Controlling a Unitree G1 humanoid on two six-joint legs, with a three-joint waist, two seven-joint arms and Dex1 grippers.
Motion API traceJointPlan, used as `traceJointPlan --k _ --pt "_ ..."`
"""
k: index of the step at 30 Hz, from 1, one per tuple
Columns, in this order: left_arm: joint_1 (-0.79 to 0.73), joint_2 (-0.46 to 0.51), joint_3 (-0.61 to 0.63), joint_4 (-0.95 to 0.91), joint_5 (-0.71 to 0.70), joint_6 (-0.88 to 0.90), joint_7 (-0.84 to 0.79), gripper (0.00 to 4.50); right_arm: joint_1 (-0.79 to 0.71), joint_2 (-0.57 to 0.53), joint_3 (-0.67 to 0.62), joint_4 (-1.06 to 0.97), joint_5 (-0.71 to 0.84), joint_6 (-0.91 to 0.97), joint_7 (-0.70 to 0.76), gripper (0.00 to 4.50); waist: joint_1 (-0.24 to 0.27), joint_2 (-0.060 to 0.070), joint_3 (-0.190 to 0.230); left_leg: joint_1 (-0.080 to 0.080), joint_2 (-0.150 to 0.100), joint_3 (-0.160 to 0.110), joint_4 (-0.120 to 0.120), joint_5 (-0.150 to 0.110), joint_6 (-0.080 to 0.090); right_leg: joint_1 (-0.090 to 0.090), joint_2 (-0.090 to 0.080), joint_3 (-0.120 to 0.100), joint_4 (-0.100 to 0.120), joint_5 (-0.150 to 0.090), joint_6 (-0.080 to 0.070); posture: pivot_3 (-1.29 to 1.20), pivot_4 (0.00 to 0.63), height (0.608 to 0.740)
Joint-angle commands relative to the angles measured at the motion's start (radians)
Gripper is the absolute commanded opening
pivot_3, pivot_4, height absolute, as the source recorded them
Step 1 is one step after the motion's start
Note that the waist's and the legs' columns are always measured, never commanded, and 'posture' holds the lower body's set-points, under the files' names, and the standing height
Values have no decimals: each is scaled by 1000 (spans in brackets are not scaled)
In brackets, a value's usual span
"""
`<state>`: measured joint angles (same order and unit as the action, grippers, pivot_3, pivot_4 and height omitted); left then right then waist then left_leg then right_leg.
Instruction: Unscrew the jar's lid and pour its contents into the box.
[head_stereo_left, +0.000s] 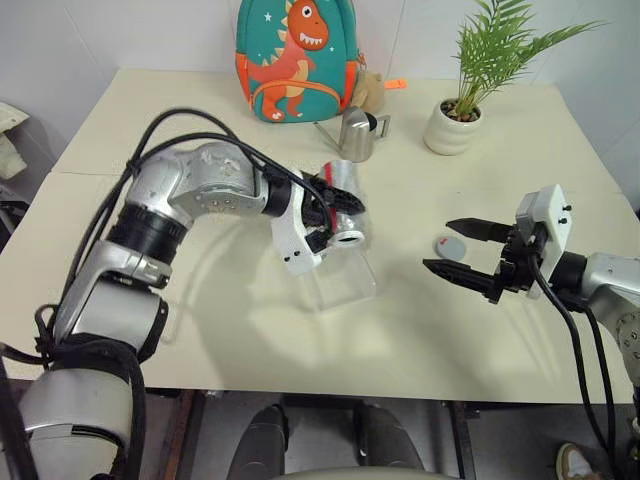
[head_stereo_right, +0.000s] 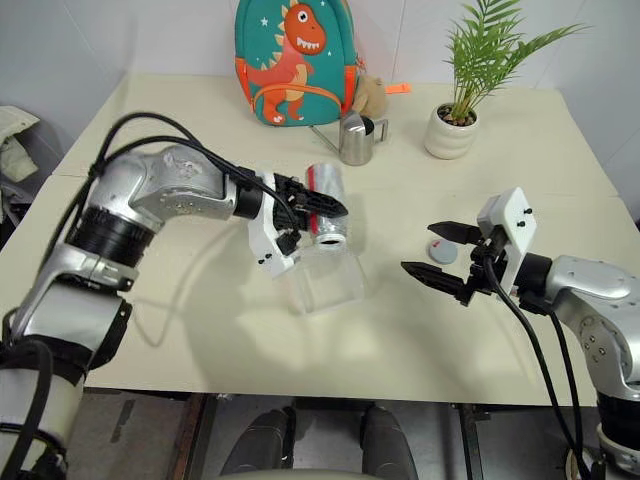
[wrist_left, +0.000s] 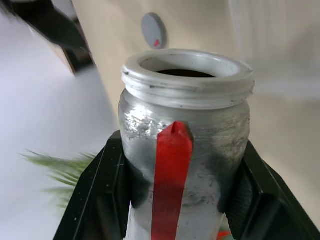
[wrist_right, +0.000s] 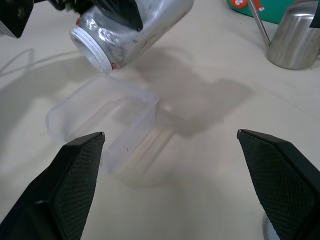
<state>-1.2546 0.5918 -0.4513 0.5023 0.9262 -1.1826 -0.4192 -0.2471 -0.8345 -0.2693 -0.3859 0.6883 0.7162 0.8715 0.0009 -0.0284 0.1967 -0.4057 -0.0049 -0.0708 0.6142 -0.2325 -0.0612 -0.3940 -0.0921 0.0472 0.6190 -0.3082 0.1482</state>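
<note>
right gripper (head_stereo_left: 462, 252): jaws standing wide, holding nothing, idling near the table edge; best kept clear of the pour
lid (head_stereo_left: 451, 245): lying on the table just beyond it; already off
box (head_stereo_right: 327, 283): sitting empty below the jar mouth
left gripper (head_stereo_right: 322, 206): clamping the jar (wrist_right: 131, 29), tilting it mouth-down over the box; judgement: keep the mouth centred, tip slowly
contents: cannot tell

Silvery, crinkly-looking jar (wrist_left: 185, 130); clear glossy plastic box (wrist_right: 100, 125); shiny steel pitcher (head_stereo_left: 357, 133); matt cream table (head_stereo_left: 250, 340).
</note>
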Motion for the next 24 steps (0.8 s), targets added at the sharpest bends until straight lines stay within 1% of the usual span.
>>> traceJointPlan --k 1,3,6,10,13,18,24 --pt "-20 29 -40 -51 159 -66 178 1965 21 -5 -38 -34 32 -12 14 4459 -1 0 0 0 0 0 0 0 0 0 0 0 0 0 0 0 150 740" --pt "-6 43 -53 -100 199 -94 236 1965 38 -8 -56 -46 61 1 26 4459 0 0 0 0 0 0 0 0 0 0 0 0 1 0 0 0 150 740" --pt "28 85 -70 -170 237 -133 274 1965 47 -19 -66 -34 57 -12 33 4459 -1 0 0 0 0 0 0 0 0 0 0 1 1 0 0 0 150 740" --pt "46 114 -84 -229 336 -99 372 1965 31 -18 -59 -19 52 -16 29 4459 1 0 0 1 0 0 0 1 0 0 0 1 3 0 0 0 150 740" --pt "40 120 -97 -255 421 -42 483 1965 21 -14 -51 -17 55 -14 27 4459 1 0 0 1 0 0 1 1 1 0 0 1 3 0 1 0 150 740" --pt "26 128 -135 -237 512 62 602 1965 -5 -9 -40 -2 52 -19 28 4459 2 0 0 1 -1 0 1 1 1 0 0 1 3 0 1 0 150 740" --pt "2 139 -166 -233 619 241 766 1965 -17 -11 -31 10 47 -22 37 4459 2 0 0 0 -1 0 1 1 1 0 0 1 3 0 1 0 150 740"
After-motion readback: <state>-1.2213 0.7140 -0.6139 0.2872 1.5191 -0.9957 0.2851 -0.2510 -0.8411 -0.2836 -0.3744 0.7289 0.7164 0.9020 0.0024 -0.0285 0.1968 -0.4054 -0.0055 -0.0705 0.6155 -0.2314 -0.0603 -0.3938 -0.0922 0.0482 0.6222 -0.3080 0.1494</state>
